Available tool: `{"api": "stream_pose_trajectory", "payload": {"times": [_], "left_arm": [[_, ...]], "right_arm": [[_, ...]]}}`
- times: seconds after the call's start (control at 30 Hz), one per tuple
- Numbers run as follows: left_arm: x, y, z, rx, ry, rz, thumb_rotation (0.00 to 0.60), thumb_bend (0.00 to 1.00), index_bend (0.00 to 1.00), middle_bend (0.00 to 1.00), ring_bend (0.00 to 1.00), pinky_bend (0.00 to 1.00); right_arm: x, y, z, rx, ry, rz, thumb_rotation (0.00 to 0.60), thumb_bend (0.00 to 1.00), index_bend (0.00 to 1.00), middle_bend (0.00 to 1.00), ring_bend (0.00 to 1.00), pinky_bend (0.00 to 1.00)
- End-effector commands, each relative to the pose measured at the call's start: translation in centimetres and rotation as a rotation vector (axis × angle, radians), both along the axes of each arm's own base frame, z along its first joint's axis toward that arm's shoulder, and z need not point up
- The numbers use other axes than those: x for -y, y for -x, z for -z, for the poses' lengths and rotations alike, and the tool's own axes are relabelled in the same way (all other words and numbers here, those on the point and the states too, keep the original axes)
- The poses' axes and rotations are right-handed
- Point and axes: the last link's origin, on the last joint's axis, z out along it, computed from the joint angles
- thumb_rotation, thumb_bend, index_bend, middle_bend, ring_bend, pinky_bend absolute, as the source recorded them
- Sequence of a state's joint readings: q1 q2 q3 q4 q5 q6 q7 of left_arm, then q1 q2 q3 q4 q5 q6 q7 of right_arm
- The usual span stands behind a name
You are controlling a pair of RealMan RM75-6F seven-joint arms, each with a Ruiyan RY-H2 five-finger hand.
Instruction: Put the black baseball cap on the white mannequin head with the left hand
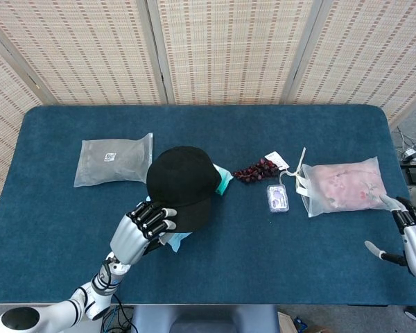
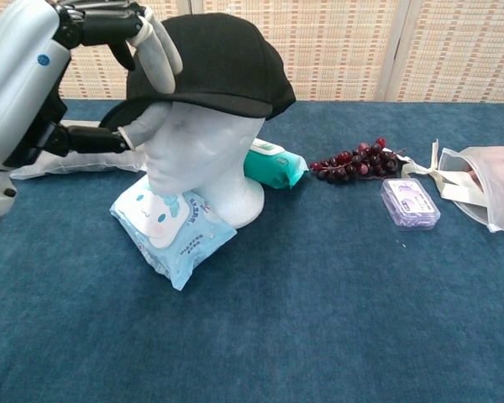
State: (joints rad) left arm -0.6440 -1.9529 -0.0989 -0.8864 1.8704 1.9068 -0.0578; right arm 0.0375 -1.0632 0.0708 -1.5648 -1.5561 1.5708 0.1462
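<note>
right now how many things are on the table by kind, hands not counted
soft packs and pouches: 4 (grey pack, blue wipes pack, teal pack, pink pouch)
cap: 1
mannequin head: 1
grapes: 1
small clear box: 1
total: 8

Matt black cloth cap; smooth matt white mannequin head; napped blue tablecloth.

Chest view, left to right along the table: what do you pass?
Left hand gripping the brim of the black baseball cap on the white mannequin head → teal packet → grapes → small purple case → clear pouch.
</note>
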Motion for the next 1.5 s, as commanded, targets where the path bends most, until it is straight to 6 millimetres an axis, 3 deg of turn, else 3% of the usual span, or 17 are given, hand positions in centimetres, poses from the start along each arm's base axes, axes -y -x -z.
{"api": "stream_pose_trajectory", "payload": {"times": [0.03, 0.2, 0.53, 0.83, 1.1, 1.5], "left_arm": [[0.1, 0.1, 0.2, -0.003, 0.005, -0.003, 0.6, 0.38, 0.8, 0.45, 0.31, 0.44], [0.1, 0.3, 0.3, -0.005, 0.015, -0.009, 0.6, 0.38, 0.78, 0.45, 0.31, 0.44], [0.4, 1.1, 0.3, -0.003, 0.035, -0.021, 0.6, 0.38, 0.53, 0.45, 0.31, 0.44], [0.9, 1.8, 0.0, 0.029, 0.053, -0.05, 0.6, 0.38, 0.37, 0.45, 0.31, 0.44], [1.3, 2.6, -0.6, 0.054, 0.079, -0.086, 0.6, 0.38, 0.3, 0.41, 0.29, 0.43], [1.9, 3.6, -1.7, 0.047, 0.092, -0.126, 0.6, 0.3, 0.23, 0.34, 0.26, 0.41]], "right_arm": [[0.0, 0.0, 0.0, 0.001, 0.0, 0.0, 0.6, 0.0, 0.1, 0.22, 0.13, 0.42], [0.0, 0.0, 0.0, 0.001, 0.0, 0.0, 0.6, 0.0, 0.1, 0.22, 0.13, 0.42], [0.1, 0.0, 0.0, -0.003, -0.002, 0.002, 0.6, 0.0, 0.1, 0.22, 0.13, 0.42], [0.0, 0.0, 0.0, -0.006, -0.003, 0.001, 0.6, 0.0, 0.1, 0.22, 0.13, 0.42], [0.0, -0.1, 0.1, -0.01, -0.006, 0.001, 0.6, 0.0, 0.1, 0.22, 0.13, 0.42], [0.0, -0.1, 0.3, -0.022, -0.015, 0.001, 0.6, 0.0, 0.1, 0.22, 0.13, 0.42]]}}
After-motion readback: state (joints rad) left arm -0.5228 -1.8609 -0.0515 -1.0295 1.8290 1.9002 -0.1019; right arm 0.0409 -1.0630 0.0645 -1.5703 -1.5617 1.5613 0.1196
